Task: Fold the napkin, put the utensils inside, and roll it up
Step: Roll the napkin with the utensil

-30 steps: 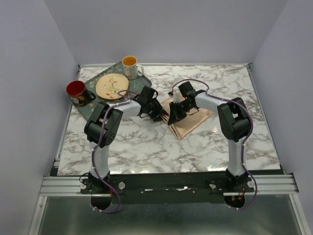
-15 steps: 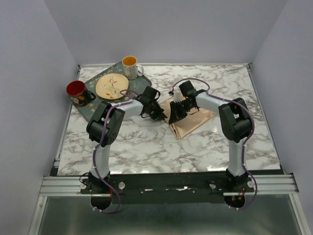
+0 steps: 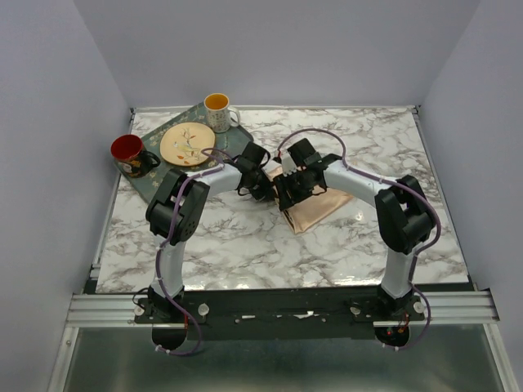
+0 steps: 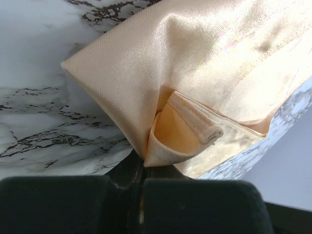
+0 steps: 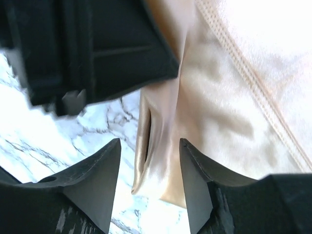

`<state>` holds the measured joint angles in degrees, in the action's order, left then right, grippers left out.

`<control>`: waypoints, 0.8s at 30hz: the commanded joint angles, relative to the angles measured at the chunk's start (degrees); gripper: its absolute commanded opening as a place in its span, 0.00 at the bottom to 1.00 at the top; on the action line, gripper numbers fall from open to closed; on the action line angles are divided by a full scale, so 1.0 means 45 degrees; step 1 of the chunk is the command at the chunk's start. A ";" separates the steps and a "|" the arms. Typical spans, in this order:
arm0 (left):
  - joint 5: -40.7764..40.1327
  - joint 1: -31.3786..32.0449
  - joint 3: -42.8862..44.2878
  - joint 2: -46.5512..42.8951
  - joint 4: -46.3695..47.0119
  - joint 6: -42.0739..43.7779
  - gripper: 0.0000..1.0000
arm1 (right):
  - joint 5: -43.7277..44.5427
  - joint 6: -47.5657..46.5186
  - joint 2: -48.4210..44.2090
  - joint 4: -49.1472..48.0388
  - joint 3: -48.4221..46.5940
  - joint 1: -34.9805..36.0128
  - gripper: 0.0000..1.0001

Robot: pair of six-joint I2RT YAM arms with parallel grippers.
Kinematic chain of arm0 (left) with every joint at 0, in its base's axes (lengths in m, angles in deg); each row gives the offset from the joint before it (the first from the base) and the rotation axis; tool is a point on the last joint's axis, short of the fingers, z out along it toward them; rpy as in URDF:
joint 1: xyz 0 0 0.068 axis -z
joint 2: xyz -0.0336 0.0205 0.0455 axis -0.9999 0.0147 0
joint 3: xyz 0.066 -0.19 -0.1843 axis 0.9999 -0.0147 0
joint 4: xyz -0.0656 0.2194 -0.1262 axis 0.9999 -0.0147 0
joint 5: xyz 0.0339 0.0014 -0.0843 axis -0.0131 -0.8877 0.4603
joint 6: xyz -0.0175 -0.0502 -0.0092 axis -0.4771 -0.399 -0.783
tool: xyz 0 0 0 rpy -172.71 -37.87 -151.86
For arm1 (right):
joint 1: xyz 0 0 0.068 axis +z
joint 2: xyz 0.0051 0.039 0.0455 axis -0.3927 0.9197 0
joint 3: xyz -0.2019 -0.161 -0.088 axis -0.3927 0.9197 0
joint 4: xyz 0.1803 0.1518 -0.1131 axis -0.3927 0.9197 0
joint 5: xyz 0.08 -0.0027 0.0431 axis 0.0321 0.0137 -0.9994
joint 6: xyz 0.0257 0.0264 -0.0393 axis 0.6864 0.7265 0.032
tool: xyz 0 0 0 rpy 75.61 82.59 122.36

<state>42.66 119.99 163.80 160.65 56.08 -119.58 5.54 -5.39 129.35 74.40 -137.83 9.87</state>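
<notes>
The peach-tan napkin lies folded on the marble table, right of centre. My left gripper is shut on its left corner; in the left wrist view the pinched cloth rises in a fold from my closed jaws. My right gripper is open, straddling a raised edge of the napkin just beside the left gripper; its fingers stand apart on either side of the fold. No utensils are in view.
A dark green tray at the back left holds a cream floral plate, a red mug and a white mug with orange inside. Bare marble lies in front of the arms.
My right gripper has opened, close to the left gripper. The left gripper has shifted slightly right and back, now holding the corner. The napkin's left part is bunched narrower.
</notes>
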 commanded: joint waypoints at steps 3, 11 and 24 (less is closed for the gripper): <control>-0.0537 0.0141 0.0062 0.0291 -0.1160 0.0006 0.00 | 0.2581 -0.0049 -0.1137 -0.0486 0.1285 0.0792 0.60; -0.0264 0.0122 0.0316 0.0154 -0.1512 -0.0209 0.00 | 0.3833 0.0264 -0.1373 -0.2049 0.2264 0.1906 0.60; 0.0400 0.0024 0.0413 -0.0119 -0.1961 -0.0775 0.00 | 0.7328 0.0245 -0.0727 -0.2849 0.2360 0.2863 0.63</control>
<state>43.25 120.03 164.94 160.65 51.76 -121.74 29.54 -4.38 125.44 65.33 -128.28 21.61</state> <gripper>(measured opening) 0.020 0.661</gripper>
